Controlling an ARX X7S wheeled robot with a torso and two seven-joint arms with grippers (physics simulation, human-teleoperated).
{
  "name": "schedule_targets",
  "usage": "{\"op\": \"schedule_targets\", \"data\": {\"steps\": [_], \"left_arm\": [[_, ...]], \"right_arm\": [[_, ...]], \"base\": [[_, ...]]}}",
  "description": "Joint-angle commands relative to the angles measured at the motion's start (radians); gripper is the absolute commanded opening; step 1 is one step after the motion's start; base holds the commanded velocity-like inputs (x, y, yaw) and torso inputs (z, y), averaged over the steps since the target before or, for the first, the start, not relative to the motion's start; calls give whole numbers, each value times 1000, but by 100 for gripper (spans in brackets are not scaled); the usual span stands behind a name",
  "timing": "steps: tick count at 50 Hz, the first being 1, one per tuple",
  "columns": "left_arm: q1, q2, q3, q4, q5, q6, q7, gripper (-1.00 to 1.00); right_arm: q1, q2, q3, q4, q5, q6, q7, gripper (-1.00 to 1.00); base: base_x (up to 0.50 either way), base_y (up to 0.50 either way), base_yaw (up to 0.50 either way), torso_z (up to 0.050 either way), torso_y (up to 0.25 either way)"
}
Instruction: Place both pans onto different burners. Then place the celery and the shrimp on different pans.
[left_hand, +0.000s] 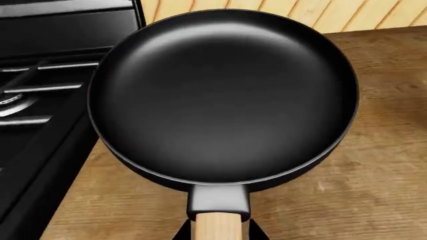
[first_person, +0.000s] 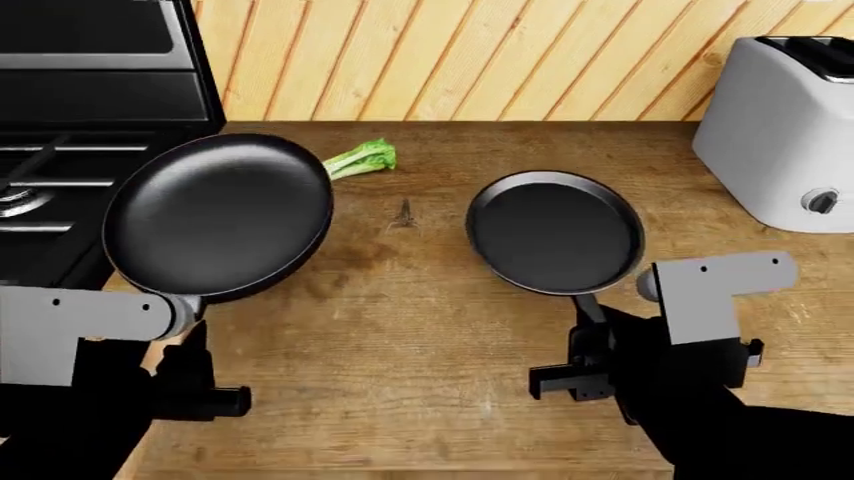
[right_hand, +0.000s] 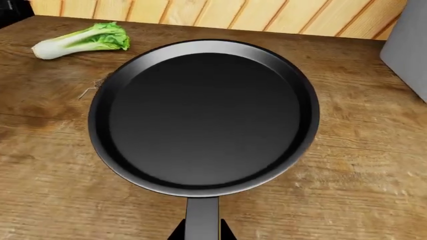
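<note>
Both holding: left gripper (first_person: 200, 330) is grasping the wooden-handled pan (first_person: 218, 215) by the stove (first_person: 54, 190); right gripper (first_person: 587, 335) is gripping the black-handled pan (first_person: 555, 232) on the counter (first_person: 400, 330).

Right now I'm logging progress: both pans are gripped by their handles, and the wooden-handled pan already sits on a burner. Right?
Not quite. The wooden-handled pan is not on a burner yet: the head view shows it over the counter beside the stove, overlapping only its edge. The left wrist view shows the same. Both pans do appear gripped by their handles, including the black-handled pan.
</note>
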Motion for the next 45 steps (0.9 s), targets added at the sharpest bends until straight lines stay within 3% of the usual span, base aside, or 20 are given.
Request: {"op": "schedule_targets", "data": {"steps": [1,17,26,33,45], "left_arm": [[-5,1,-46,16,36,12,24,-100],[11,0,-54,10,61,17,51,-100],[10,-4,-52,9,60,21,51,-100],[-48,-51,-38,-3,-40,40,-14,-100],[-11,-33,-49,5,14,37,21,-100]], "right_arm": [[24,2,28,-24,-38,-14,5,-100],[21,6,27,-30,-64,-28,4,-100],[32,7,20,-33,-58,-28,2,-100],[42,6,12,-42,-41,-28,20,-100],[46,8,4,-42,-43,-31,21,-100]], "base": [[-500,102,0,0,0],[-68,26,0,2,3],[0,500,0,1,5],[0,500,0,3,4],[0,500,0,1,4]]}}
